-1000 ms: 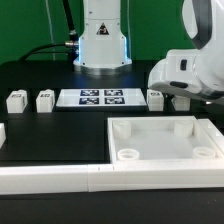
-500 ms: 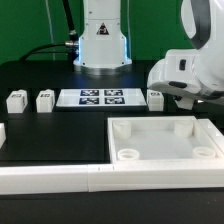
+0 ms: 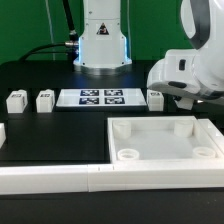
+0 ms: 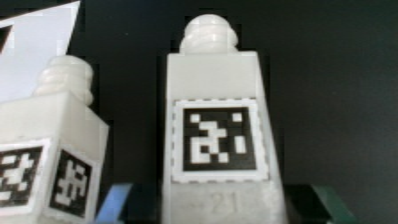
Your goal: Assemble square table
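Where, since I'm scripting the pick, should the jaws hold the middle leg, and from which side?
The square body of the leg, jaws across its two flat sides, coming from over the tagged face. The sides are parallel; the tip is round and narrow. Mind the other leg beside.

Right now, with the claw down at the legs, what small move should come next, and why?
Probably lift the tagged leg. In the wrist view that leg sits centred between the fingers, which appear closed on its sides, and the neighbouring leg lies outside them.
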`<state>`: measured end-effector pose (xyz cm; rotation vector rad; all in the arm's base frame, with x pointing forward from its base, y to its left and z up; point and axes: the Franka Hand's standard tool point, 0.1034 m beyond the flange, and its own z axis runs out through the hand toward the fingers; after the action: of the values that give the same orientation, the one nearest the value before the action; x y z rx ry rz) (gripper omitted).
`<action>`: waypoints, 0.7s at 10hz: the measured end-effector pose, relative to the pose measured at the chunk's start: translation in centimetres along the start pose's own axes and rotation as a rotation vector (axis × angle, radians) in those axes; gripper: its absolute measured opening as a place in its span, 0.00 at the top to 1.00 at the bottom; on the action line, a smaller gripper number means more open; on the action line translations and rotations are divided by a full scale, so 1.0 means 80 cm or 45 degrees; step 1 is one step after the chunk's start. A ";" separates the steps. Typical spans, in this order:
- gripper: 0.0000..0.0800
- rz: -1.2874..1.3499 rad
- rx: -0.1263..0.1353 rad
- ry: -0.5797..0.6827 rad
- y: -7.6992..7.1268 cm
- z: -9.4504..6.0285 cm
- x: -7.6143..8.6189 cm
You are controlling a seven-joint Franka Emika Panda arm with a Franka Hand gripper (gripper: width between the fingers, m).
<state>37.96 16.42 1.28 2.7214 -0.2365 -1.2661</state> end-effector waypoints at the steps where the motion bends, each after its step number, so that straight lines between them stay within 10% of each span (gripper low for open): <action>1: 0.64 -0.015 0.025 0.010 0.016 -0.034 -0.002; 4: 0.64 -0.029 0.130 0.175 0.065 -0.131 -0.014; 7: 0.64 -0.011 0.199 0.450 0.079 -0.159 -0.030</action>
<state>45.65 11.38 12.33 3.0177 -0.2942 -0.7753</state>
